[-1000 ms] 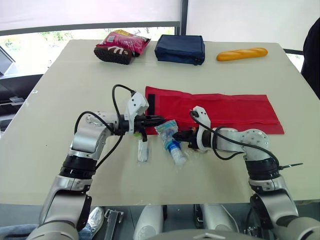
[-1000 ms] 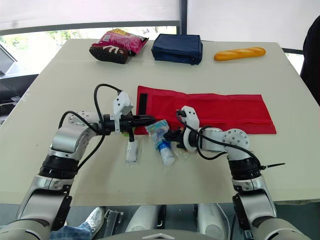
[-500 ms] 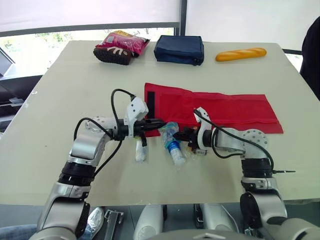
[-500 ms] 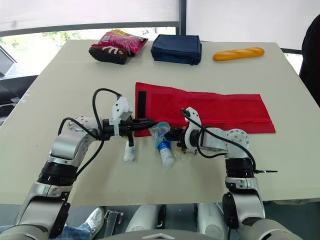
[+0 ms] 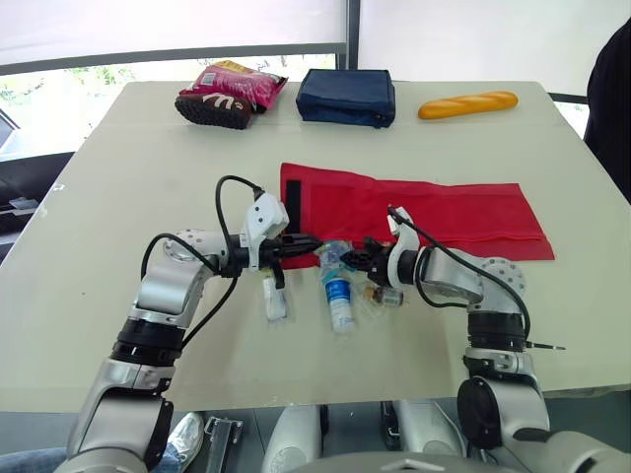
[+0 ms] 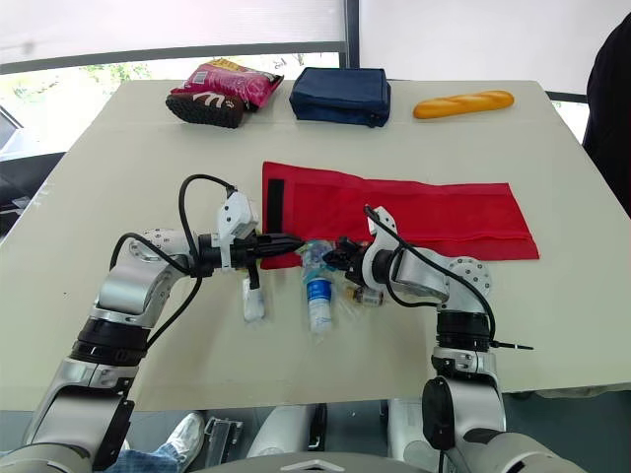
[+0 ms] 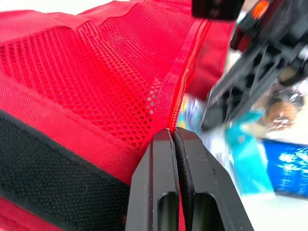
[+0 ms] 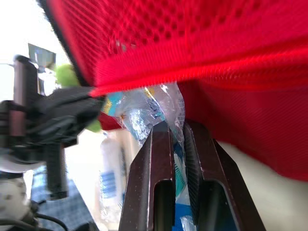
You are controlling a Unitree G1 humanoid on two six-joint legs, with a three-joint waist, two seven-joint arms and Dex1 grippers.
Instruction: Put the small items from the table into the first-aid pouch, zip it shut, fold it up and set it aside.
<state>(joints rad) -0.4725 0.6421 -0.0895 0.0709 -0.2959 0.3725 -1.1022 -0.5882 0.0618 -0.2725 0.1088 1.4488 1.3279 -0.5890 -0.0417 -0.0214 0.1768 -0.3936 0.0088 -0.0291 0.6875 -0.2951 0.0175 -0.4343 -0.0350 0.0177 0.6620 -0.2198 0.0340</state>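
- Red fabric leads in the head views. The first-aid pouch (image 5: 434, 212) lies unfolded and flat across the middle of the table (image 5: 118, 187), neither zipped nor folded.
- In the same views we count four small items along the pouch's near edge, none of them inside it:
  - one white sachet (image 5: 276, 297)
  - one blue-and-white bottle (image 5: 339, 299)
  - one small brown vial (image 5: 385, 295)
  - one clear packet (image 5: 333, 256)
- We judge the task barely begun, with filling, zipping, folding and setting aside all left to do.
- Along the table's far edge we count one snack bag (image 5: 225, 92), one navy bag (image 5: 346, 96) and one bread loaf (image 5: 467, 103), none of which the task seems to call for.
- The left gripper (image 5: 311, 242) sits at the pouch's near left corner. The right gripper (image 5: 363, 254) is just beside the near edge, with the packet between the two.
- In the left wrist view, the fingers (image 7: 163, 183) are pressed together with the zip edge of the mesh pocket at their tips. We take them to be pinching it, to hold the opening.
- In the right wrist view, the fingers (image 8: 156, 178) are clamped on the clear packet. It is at the lip of the red mesh and not yet inside.
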